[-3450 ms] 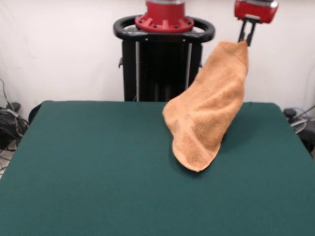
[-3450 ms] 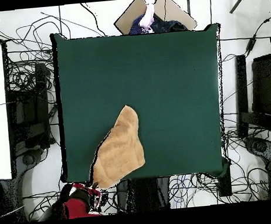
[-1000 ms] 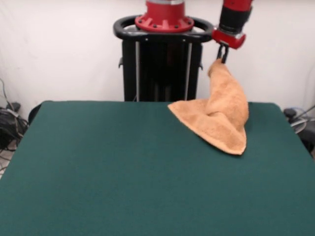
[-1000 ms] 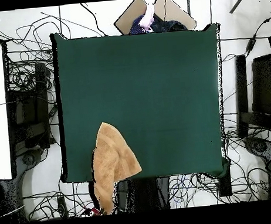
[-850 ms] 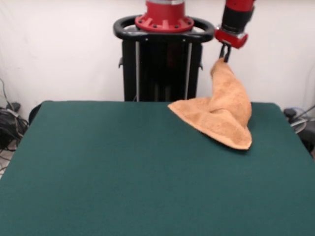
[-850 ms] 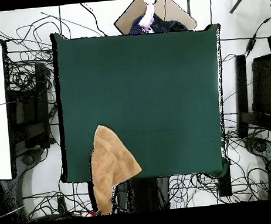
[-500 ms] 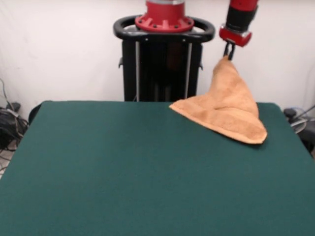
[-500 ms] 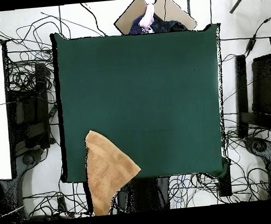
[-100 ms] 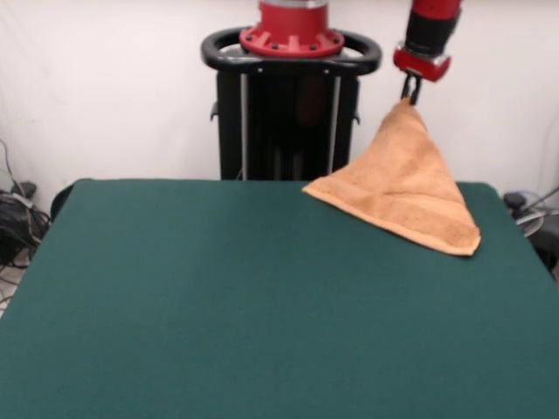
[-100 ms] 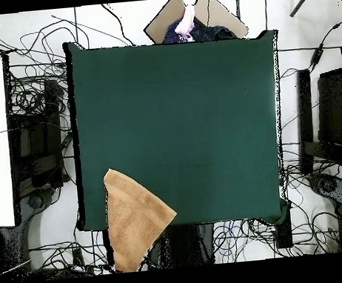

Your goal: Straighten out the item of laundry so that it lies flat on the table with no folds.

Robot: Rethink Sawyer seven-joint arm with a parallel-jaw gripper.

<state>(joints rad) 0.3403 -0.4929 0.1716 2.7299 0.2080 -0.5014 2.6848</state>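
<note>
Hand (image 9: pixel 410 91) raised above table's far right corner in front view, fingers pinched shut on top corner of towel (image 9: pixel 403 186). Towel hangs directly beneath hand, spreading down into stretched triangle. Lower edge rests on table (image 9: pixel 218 305): one corner near back edge beside pedestal, other corner near right edge. Upper part off table surface, slanting up to hand. Overhead view: towel (image 10: pixel 132 214) at table's (image 10: pixel 179 117) bottom left corner, part reaching past table edge; hand not visible there.
</note>
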